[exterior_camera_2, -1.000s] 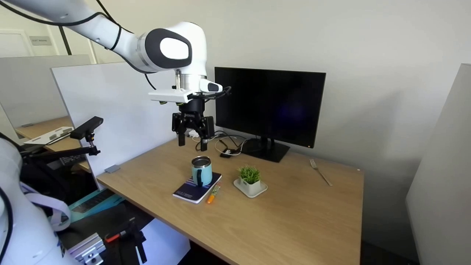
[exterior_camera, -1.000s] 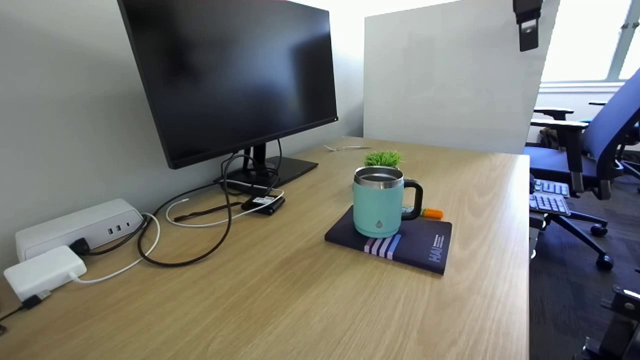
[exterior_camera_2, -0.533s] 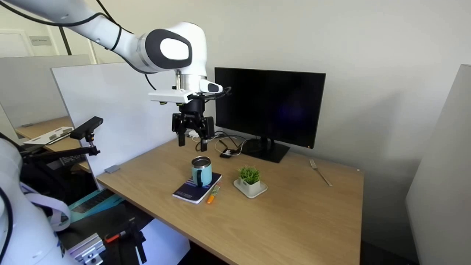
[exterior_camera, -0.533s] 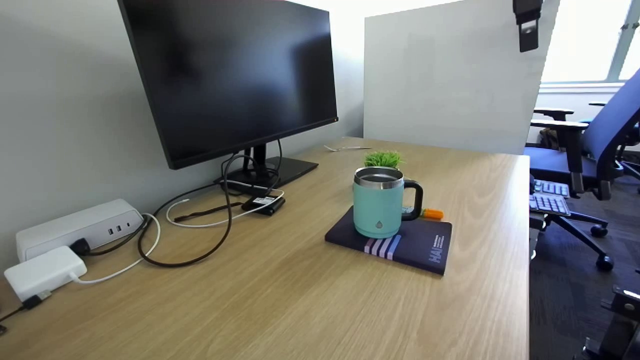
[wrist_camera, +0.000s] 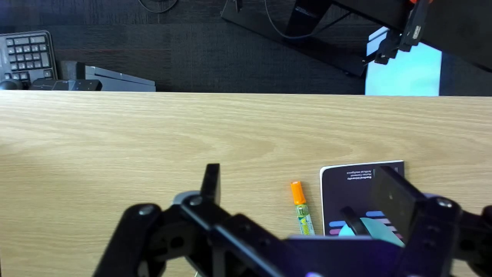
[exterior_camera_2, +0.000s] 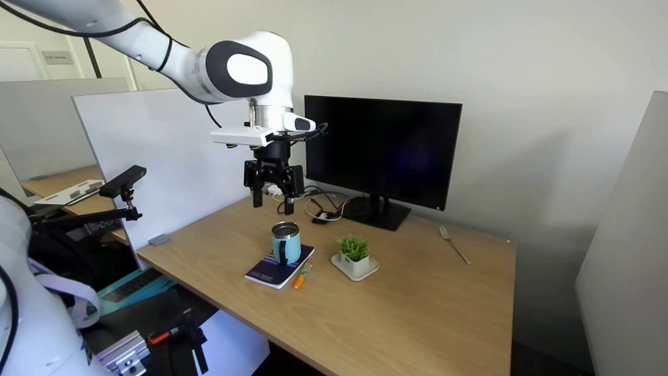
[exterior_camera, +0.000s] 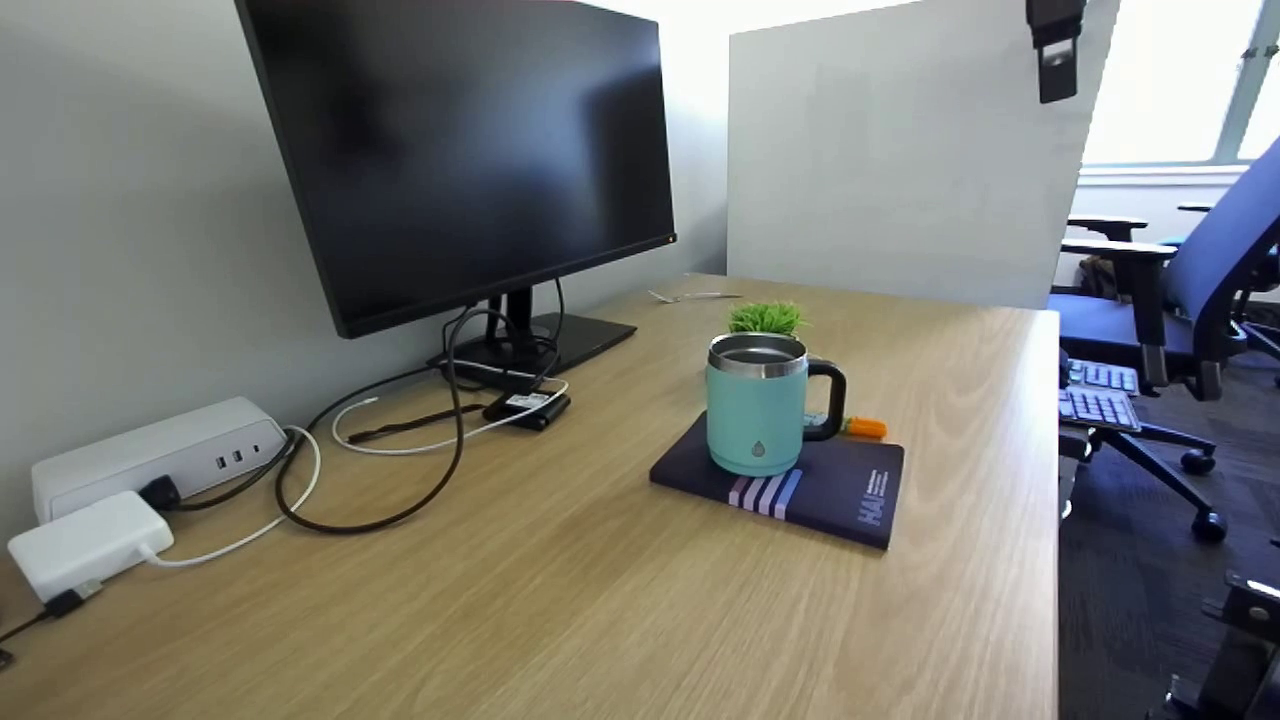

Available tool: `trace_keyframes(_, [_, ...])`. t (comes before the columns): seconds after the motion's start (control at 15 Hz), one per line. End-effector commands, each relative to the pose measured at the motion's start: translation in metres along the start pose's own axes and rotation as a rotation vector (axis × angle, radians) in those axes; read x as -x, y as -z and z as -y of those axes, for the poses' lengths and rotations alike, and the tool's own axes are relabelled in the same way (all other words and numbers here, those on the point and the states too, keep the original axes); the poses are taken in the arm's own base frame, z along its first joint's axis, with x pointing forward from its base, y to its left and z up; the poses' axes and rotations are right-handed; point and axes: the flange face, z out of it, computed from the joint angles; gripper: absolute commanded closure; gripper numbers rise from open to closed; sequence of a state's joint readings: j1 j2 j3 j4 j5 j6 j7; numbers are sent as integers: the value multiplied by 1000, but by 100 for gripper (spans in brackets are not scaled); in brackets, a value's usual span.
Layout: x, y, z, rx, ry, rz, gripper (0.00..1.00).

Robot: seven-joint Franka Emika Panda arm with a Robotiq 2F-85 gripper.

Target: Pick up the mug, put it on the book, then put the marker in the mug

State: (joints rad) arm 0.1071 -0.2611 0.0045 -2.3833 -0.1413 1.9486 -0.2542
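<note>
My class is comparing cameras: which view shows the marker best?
The wrist view: the marker is largest there, its printing clearest, though the gripper hides one end. Exterior views show it smaller: apparently whole beside the book, or partly hidden by the mug.

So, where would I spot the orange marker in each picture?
In an exterior view: marker right of centre, partly hidden behind the mug.
In an exterior view: marker below centre, slightly left.
Wrist view: marker below centre, to the right.
Shared landmark: the book, beside the marker in all three.
</note>
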Motion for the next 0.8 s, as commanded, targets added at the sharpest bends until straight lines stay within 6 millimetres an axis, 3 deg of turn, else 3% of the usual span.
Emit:
trace_keyframes(0.0, [-3, -1, 1, 3, 10, -6, 0])
trace_keyframes(0.4, [-32, -22, 9, -1, 97, -91, 0])
trace_keyframes(0.73, [-56, -57, 6, -32, 158, -155, 0])
